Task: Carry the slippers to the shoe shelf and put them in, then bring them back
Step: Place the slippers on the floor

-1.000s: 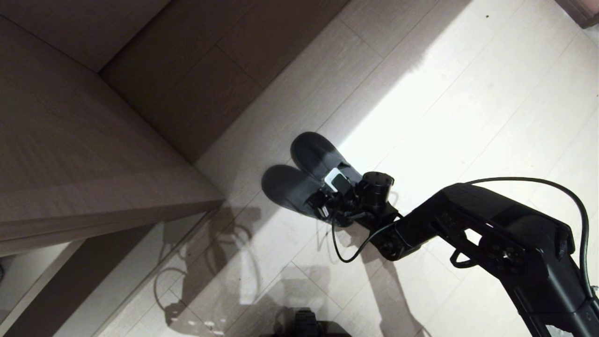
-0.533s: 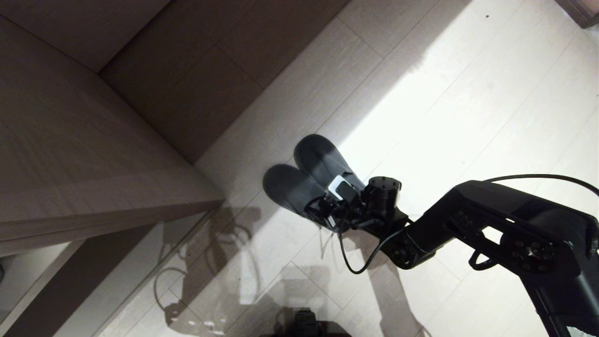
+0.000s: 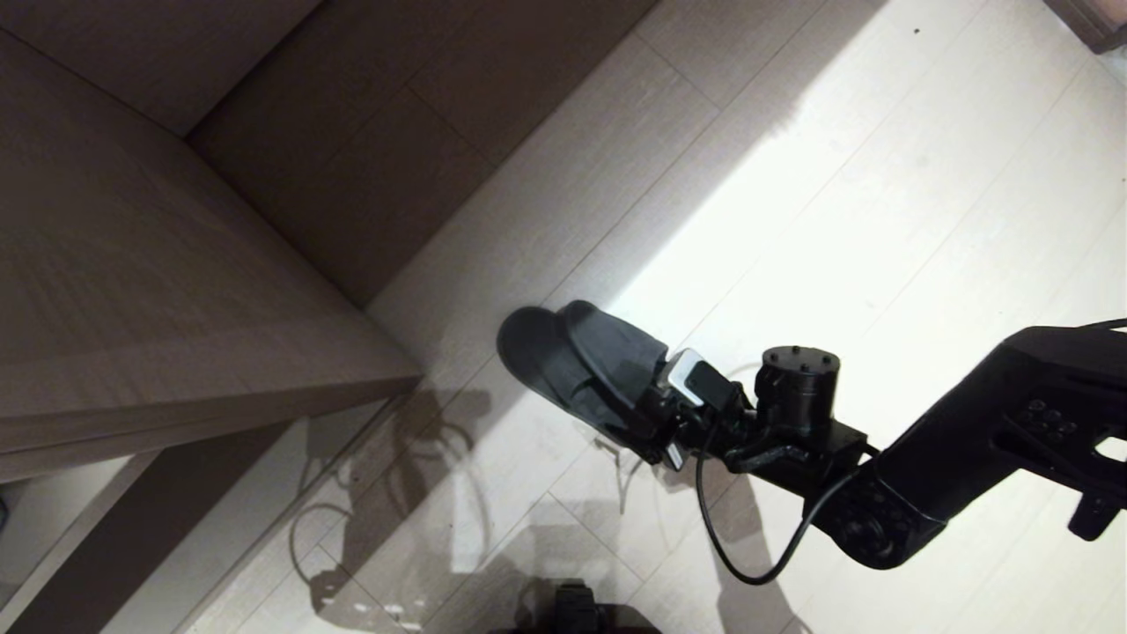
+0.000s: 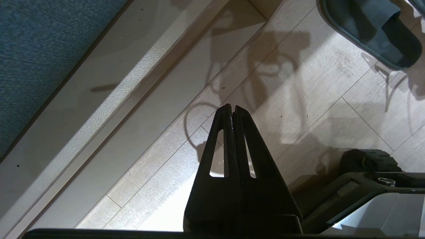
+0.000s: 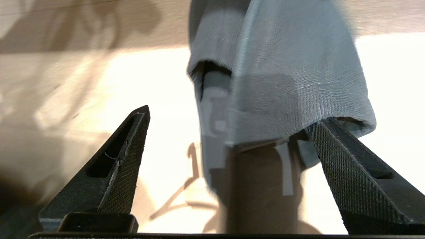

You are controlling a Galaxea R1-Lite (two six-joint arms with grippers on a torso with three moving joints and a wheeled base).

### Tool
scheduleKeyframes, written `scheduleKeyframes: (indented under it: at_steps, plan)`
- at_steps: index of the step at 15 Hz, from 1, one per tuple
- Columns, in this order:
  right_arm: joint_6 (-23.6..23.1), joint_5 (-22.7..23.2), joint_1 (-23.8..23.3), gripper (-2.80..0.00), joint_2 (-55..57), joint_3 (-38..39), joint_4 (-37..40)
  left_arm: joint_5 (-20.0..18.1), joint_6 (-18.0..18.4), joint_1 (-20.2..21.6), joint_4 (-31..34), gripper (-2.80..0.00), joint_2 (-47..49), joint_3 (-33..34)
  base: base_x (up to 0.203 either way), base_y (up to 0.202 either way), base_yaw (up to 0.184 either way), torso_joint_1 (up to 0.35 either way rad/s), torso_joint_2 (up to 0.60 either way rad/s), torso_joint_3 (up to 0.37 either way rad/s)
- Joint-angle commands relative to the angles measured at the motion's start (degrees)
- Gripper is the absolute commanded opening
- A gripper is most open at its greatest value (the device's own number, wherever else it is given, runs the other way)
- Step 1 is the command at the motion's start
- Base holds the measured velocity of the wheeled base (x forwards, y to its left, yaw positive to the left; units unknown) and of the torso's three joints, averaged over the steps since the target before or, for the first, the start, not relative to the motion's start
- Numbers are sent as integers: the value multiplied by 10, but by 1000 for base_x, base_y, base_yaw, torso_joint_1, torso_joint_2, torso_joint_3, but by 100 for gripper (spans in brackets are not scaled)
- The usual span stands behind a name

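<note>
Head view: slippers lie overlapped on the pale floor, just right of the wooden unit's corner.
Right hand: at the slippers' near-right heel end.
Right wrist view: fingers spread wide, one under a slipper's cloth edge, gripping nothing.
Left hand: clenched, empty, above the floor near the robot's base.
</note>
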Motion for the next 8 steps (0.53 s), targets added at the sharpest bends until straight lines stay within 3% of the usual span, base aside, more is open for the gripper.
scheduleKeyframes:
  at_steps: [1, 8]
  plan:
    - [-3, -1, -1, 0, -51, 41, -17, 0, 0, 0, 0, -280, 1, 0, 0, 0, 0, 0, 0, 0]
    - [-3, -29, -2, 0, -68, 76, -27, 0, 0, 0, 0, -280, 0, 0, 0, 0, 0, 0, 0, 0]
